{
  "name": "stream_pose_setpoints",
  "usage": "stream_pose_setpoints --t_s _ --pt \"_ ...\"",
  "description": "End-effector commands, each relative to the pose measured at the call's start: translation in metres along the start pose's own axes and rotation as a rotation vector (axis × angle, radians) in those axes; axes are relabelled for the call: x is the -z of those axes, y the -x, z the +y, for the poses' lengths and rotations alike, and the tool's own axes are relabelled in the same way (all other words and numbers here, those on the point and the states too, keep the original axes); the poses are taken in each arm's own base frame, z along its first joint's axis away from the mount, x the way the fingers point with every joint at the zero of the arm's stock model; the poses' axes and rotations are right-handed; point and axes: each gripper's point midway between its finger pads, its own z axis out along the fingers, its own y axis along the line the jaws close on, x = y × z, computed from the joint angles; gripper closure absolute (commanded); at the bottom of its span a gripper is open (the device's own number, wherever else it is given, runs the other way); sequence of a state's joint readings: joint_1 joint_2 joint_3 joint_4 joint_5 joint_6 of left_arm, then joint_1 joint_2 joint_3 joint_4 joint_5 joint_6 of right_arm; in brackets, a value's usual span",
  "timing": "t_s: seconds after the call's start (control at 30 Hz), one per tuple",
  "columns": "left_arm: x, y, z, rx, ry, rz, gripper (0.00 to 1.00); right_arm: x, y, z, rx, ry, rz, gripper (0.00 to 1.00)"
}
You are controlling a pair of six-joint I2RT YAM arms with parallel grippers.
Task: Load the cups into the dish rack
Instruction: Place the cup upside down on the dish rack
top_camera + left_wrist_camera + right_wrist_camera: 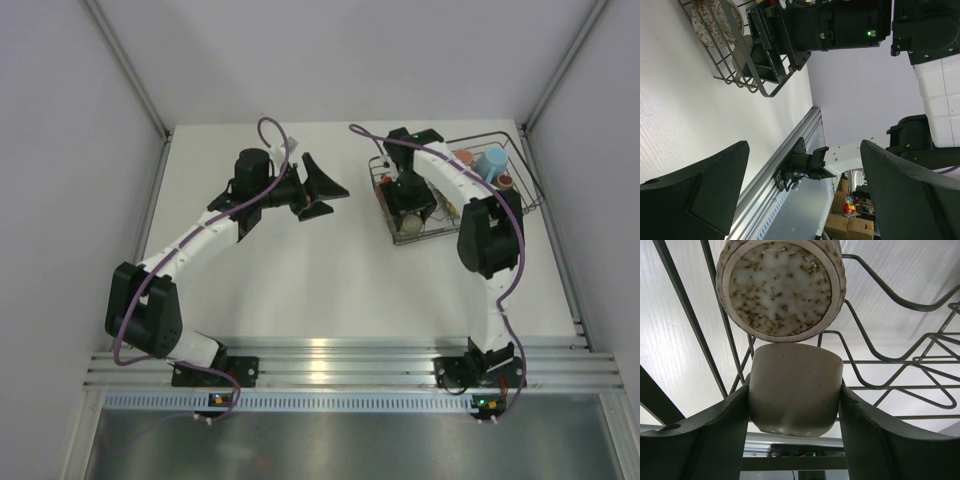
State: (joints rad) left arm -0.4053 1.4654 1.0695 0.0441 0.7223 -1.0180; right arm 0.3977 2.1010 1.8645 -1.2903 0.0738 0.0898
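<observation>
My right gripper (794, 390) is shut on a small beige cup (795, 405), fingers pressed on both its sides, inside the black wire dish rack (890, 360). Just beyond it lies another speckled grey cup (781, 287), its bottom facing the camera. From above, the right gripper (408, 203) sits in the near-left part of the dish rack (527, 170), with the held cup (407, 228) at the front corner. A light blue cup (490, 162), a pink-salmon cup (465, 157) and a brown cup (505, 182) stand at the rack's far right. My left gripper (325, 190) hangs open and empty left of the rack.
The left wrist view shows the rack's corner (740, 65) and the speckled cup (715, 20), the right arm's black wrist (840, 22) over it, and the metal rail (790, 150) at the table's near edge. White walls enclose the table.
</observation>
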Motion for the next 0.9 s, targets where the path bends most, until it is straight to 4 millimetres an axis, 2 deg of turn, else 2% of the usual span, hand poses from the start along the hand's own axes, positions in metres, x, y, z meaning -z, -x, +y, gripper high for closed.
stream_pose_setpoints --t_s 0.0,0.03,0.07,0.1,0.13,0.2,0.33,0.6,0.77,0.87 --pt "0.002 0.006 -0.014 -0.054 -0.053 -0.011 0.02 0.009 -0.022 -0.015 0.015 -0.089 0.065 0.99" --pt "0.002 0.006 -0.015 -0.055 -0.055 -0.009 0.02 0.007 -0.022 -0.015 0.014 -0.097 0.069 0.91" --pt "0.002 0.006 -0.015 -0.055 -0.055 -0.009 0.02 0.007 -0.023 -0.015 0.015 -0.104 0.072 0.71" --pt "0.002 0.006 -0.015 -0.056 -0.056 -0.010 0.02 0.007 -0.023 -0.016 0.017 -0.110 0.073 0.58" --pt "0.002 0.006 -0.016 -0.057 -0.059 -0.008 0.02 0.008 -0.021 -0.017 0.011 -0.117 0.066 0.50" --pt "0.002 0.007 -0.015 -0.055 -0.056 -0.008 0.02 0.012 -0.017 -0.019 0.009 -0.130 0.048 0.19" --pt "0.001 0.007 -0.015 -0.052 -0.057 -0.003 0.02 0.021 -0.008 -0.023 0.002 -0.151 0.007 0.14" --pt "0.000 0.007 -0.013 -0.049 -0.054 -0.001 0.02 0.027 0.001 -0.024 -0.001 -0.161 -0.026 0.14" --pt "-0.001 0.006 -0.011 -0.046 -0.052 0.000 0.02 0.040 0.010 -0.026 -0.016 -0.166 -0.080 0.17" --pt "-0.002 0.006 -0.011 -0.047 -0.051 0.001 0.02 0.049 0.016 -0.029 -0.022 -0.175 -0.119 0.25"
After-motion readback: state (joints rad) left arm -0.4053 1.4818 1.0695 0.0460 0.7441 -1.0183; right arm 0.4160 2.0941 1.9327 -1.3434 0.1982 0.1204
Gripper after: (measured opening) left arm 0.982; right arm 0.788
